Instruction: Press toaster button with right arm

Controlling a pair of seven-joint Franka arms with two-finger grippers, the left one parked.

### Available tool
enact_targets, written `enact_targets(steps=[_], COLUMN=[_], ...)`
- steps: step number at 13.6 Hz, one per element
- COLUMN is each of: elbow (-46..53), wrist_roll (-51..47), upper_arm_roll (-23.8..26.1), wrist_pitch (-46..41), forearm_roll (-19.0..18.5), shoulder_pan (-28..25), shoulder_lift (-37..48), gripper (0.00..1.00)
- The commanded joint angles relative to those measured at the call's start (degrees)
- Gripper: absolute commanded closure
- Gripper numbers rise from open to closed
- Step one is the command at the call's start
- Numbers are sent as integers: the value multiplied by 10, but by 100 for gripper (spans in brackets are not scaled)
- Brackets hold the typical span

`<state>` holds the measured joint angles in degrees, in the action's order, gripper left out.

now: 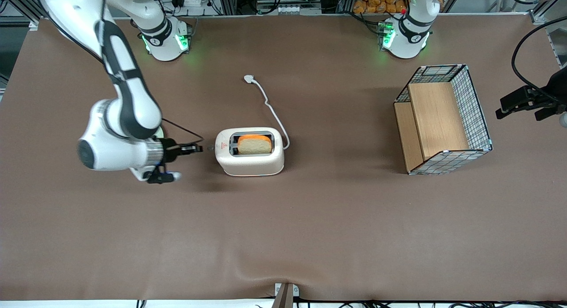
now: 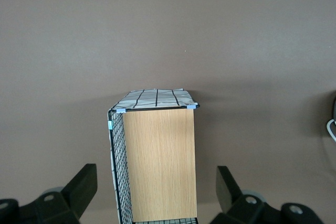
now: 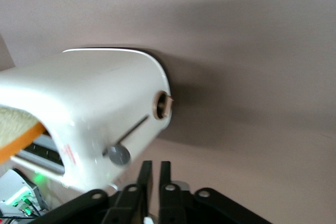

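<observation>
Markings — one sign only: a small red warning triangle on top of the toaster [image 1: 249, 151], at the end facing the gripper [image 1: 198, 148] (fingers pressed together, just short of that end). Faint red print beneath the triangle — too small to read. No other legible text, brand or number.

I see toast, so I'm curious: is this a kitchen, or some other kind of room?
Probably a robot lab, not a kitchen. The toaster sits on a brown-covered table, the right arm's gripper points at its button, and cables run along metal framing by the arm bases.
</observation>
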<state>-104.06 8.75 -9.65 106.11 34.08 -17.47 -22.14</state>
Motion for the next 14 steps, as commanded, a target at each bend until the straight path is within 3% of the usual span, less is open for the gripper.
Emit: enact_targets(steps=[1, 10, 14], elbow=[-11, -13, -1], wrist_roll=[10, 7, -3], upper_arm_roll=[-33, -81, -80], wrist_pitch=[-34, -84, -116], forearm_roll=[-40, -276, -323], shoulder_pan=[1, 8, 16], shoulder_lift=[52, 205, 253], gripper=[0, 0, 0])
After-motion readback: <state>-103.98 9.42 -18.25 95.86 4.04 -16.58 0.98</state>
